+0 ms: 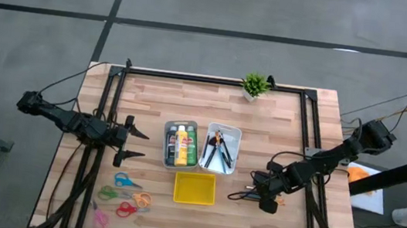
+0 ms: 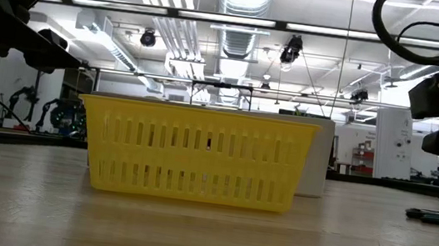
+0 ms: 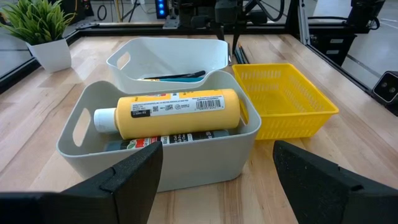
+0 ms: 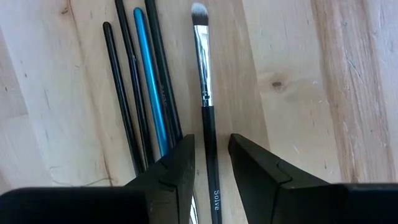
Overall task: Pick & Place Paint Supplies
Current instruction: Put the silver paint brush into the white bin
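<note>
A black-handled brush (image 4: 209, 124) with a silver ferrule and pale bristles lies flat on the wood at the table's right. My right gripper (image 4: 211, 168) (image 1: 266, 202) points down over it, open, one finger on either side of the handle with a gap at each. Beside it lie several thin black brushes (image 4: 124, 106) and a blue one (image 4: 149, 87). A grey bin (image 3: 81, 134) at mid-table holds a yellow paint bottle (image 3: 174, 112) lying on darker bottles. A second grey bin (image 1: 222, 148) holds brushes. My left gripper (image 1: 134, 143) waits open at the table's left, facing the bins.
An empty yellow basket (image 1: 194, 188) stands just in front of the two bins. Several coloured scissors (image 1: 125, 196) lie at the near left. A small potted plant (image 1: 254, 85) stands at the far edge. Black frame rails run along the table's sides.
</note>
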Available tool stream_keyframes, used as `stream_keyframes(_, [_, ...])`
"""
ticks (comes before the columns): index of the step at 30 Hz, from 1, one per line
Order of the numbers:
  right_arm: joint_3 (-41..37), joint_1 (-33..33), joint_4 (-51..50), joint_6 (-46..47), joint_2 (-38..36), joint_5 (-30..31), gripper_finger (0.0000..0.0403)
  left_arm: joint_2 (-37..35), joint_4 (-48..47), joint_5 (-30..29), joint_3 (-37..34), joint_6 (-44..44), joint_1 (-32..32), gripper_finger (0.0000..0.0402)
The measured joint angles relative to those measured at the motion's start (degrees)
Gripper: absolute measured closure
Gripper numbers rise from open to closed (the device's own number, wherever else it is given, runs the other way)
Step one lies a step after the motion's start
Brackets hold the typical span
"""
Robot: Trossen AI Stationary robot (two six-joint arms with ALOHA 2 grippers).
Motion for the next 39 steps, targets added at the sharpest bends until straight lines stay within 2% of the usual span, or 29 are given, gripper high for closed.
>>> stream_keyframes(18, [-0.1, 0.0, -4.16, 0.2, 0.1, 3.11, 0.03, 0.0, 0.0, 0.0, 0.02, 0.0, 0.0, 0.0096])
stream_keyframes(28, [-0.14, -0.07, -4.97, 0.17, 0.1, 3.43, 0.0384, 0.0, 0.0, 0.0, 0.01, 0.0, -0.02, 0.0096])
stream_keyframes(39, [-0.17, -0.07, -4.95, 0.15, -0.38, 3.34, 0.0387, 0.0, 0.0, 0.0, 0.02, 0.0, -0.02, 0.0096])
